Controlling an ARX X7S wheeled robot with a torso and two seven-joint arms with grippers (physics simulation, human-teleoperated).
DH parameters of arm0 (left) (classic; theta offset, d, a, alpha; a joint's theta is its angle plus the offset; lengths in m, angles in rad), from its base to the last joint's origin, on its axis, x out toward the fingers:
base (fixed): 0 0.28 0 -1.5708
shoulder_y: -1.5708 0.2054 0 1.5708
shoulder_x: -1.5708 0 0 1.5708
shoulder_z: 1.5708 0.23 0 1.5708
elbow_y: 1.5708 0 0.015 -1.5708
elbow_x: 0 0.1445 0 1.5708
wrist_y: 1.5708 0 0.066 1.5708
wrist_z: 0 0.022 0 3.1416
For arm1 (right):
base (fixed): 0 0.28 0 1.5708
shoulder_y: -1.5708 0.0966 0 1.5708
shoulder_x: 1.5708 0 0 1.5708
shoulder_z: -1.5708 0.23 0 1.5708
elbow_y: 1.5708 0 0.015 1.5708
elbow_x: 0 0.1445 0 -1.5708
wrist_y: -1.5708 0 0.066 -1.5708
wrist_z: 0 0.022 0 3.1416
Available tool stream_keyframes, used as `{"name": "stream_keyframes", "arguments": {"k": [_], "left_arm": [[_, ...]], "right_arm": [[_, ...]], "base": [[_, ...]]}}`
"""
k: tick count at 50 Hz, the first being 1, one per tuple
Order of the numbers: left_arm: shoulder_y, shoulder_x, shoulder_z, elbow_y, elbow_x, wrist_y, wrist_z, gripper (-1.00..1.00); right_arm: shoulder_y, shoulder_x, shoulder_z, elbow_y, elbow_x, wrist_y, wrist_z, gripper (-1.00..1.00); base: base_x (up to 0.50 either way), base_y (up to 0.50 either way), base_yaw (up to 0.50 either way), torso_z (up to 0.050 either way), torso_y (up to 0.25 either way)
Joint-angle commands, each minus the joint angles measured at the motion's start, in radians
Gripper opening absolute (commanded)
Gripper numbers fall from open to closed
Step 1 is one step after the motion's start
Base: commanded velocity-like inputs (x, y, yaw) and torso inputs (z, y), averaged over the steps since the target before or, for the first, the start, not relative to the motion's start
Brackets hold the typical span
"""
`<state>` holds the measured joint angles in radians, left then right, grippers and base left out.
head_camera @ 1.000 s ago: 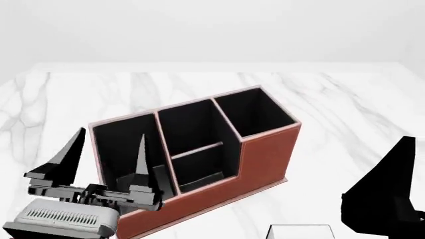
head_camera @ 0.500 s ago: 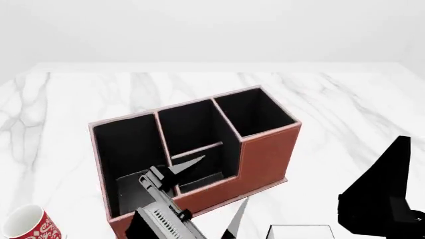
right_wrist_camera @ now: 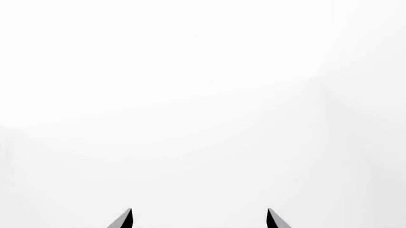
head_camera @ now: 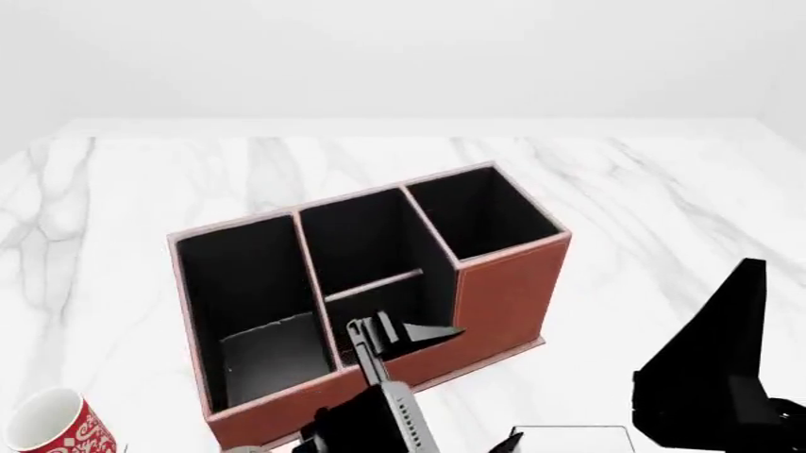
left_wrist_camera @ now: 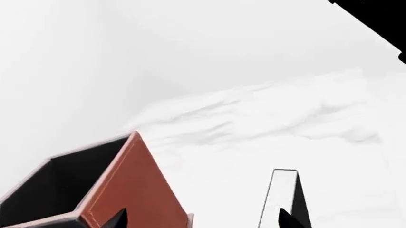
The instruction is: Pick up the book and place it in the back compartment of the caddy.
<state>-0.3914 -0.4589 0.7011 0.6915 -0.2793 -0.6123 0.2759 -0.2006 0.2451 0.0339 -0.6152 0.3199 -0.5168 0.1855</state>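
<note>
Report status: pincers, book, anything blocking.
Left pincer open, empty, beside reddish-brown leather-look caddy. Right pincer open, empty. Black hardback book upright on table, not grasped. No blockage seen.

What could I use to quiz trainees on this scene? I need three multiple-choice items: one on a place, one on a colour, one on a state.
1. Where does the mug stand?
A. Inside the caddy
B. On the table, outside the caddy
C. On the book

2. What colour are the caddy's outer walls?
A. Reddish-brown
B. Blue
C. Green

3. How is the left tool?
A. Shut on the mug
B. Shut on the caddy's rim
C. Open

Answers:
1 B: in the head view the mug stands on the marble table at the lower left, apart from the caddy.
2 A: the caddy's outer walls are reddish-brown, with black lining inside.
3 C: in the left wrist view the left tool has its fingertips wide apart, with nothing clamped between them.
</note>
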Motion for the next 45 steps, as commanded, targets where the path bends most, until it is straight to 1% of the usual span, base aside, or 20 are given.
{"name": "stream_keyframes", "arguments": {"k": [1, 2, 3, 5, 6, 7, 9, 10, 13, 19, 33, 40, 45], "left_arm": [[-0.113, 0.007, 0.061, -0.021, 0.028, -0.054, 0.115, 1.00], [-0.116, 0.006, 0.063, -0.020, 0.025, -0.055, 0.120, 1.00], [-0.120, 0.012, 0.048, -0.013, -0.013, -0.079, 0.135, 1.00], [-0.142, 0.002, 0.091, -0.019, 0.023, -0.085, 0.147, 1.00], [-0.145, 0.004, 0.091, -0.021, 0.015, -0.092, 0.153, 1.00], [-0.157, -0.005, 0.121, -0.026, 0.041, -0.090, 0.161, 1.00], [-0.158, 0.001, 0.115, -0.027, 0.016, -0.110, 0.173, 1.00], [-0.165, -0.004, 0.132, -0.029, 0.037, -0.094, 0.175, 1.00], [-0.183, 0.000, 0.136, -0.038, 0.040, -0.090, 0.185, 1.00], [-0.227, 0.025, 0.126, -0.085, 0.042, -0.095, 0.189, 1.00], [-0.273, 0.040, 0.152, -0.109, 0.089, -0.084, 0.178, 1.00], [-0.291, 0.048, 0.185, -0.105, 0.115, -0.071, 0.181, 1.00], [-0.314, 0.067, 0.202, -0.104, 0.120, -0.079, 0.189, 1.00]], "right_arm": [[-0.002, -0.013, 0.007, 0.000, -0.018, 0.000, -0.020, 1.00], [-0.002, -0.013, 0.006, -0.001, -0.018, 0.001, -0.020, 1.00], [-0.001, -0.012, 0.005, 0.000, -0.018, 0.002, -0.019, 1.00], [0.000, -0.012, 0.001, 0.004, -0.019, 0.000, -0.021, 1.00], [0.000, -0.013, -0.001, 0.005, -0.019, -0.002, -0.021, 1.00], [-0.001, -0.013, -0.004, 0.008, -0.020, -0.004, -0.023, 1.00], [-0.002, -0.012, -0.006, 0.009, -0.020, -0.006, -0.023, 1.00], [-0.001, -0.012, -0.008, 0.012, -0.019, -0.007, -0.024, 1.00], [-0.002, -0.011, -0.012, 0.013, -0.019, -0.007, -0.024, 1.00], [-0.002, -0.007, -0.017, 0.011, -0.018, -0.005, -0.022, 1.00], [-0.001, -0.001, -0.033, 0.020, -0.016, -0.010, -0.024, 1.00], [-0.001, 0.002, -0.038, 0.020, -0.016, -0.010, -0.022, 1.00], [-0.003, 0.005, -0.040, 0.016, -0.016, -0.008, -0.019, 1.00]], "base": [[0.00, 0.00, 0.00, 0.000, 0.000], [0.00, 0.00, 0.00, 0.000, 0.000], [0.00, 0.00, 0.00, 0.000, 0.000], [0.00, 0.00, 0.00, 0.000, 0.000], [0.00, 0.00, 0.00, 0.000, 0.000], [0.00, 0.00, 0.00, 0.000, 0.000], [0.00, 0.00, 0.00, 0.000, 0.000], [0.00, 0.00, 0.00, 0.000, 0.000], [0.00, 0.00, 0.00, 0.000, 0.000], [0.00, 0.00, 0.00, 0.000, 0.000], [0.00, 0.00, 0.00, 0.000, 0.000], [0.00, 0.00, 0.00, 0.000, 0.000], [0.00, 0.00, 0.00, 0.000, 0.000]]}}
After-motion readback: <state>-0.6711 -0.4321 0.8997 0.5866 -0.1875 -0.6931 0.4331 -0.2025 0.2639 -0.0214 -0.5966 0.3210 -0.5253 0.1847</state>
